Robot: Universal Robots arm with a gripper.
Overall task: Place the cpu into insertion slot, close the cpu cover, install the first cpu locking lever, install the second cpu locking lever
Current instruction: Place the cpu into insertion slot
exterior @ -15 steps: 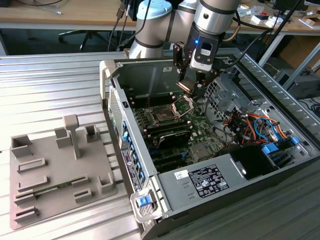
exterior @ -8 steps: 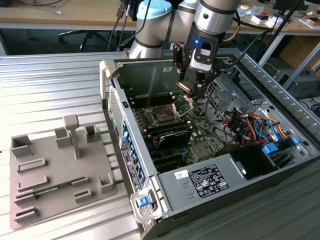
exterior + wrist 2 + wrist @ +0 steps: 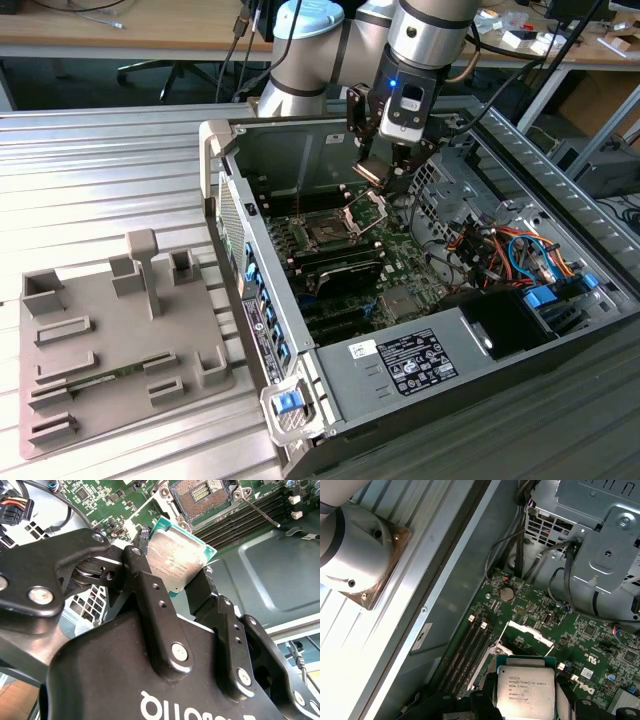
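Note:
My gripper point(image 3: 380, 172) hangs inside the open computer case, shut on the cpu point(image 3: 369, 170), which is tilted a little above the motherboard. In both wrist views the chip sits between the black fingers point(image 3: 145, 587): its scuffed silvery top point(image 3: 175, 562) with a green rim, and its printed metal lid point(image 3: 526, 692). The insertion slot point(image 3: 325, 232) lies open just below and toward the exterior view's left, its pin field bare point(image 3: 201, 494). The cpu cover point(image 3: 366, 208) stands raised on its hinge beside the socket, a silvery frame point(image 3: 531, 632). A thin locking lever point(image 3: 260, 512) sticks out free next to the socket.
Memory slots point(image 3: 470, 647) run beside the socket, near the case's grey side wall point(image 3: 300, 150). Bundled orange and blue cables point(image 3: 500, 250) and a drive cage point(image 3: 600, 545) crowd the exterior view's right. A grey fixture plate point(image 3: 110, 340) lies on the slatted table left of the case.

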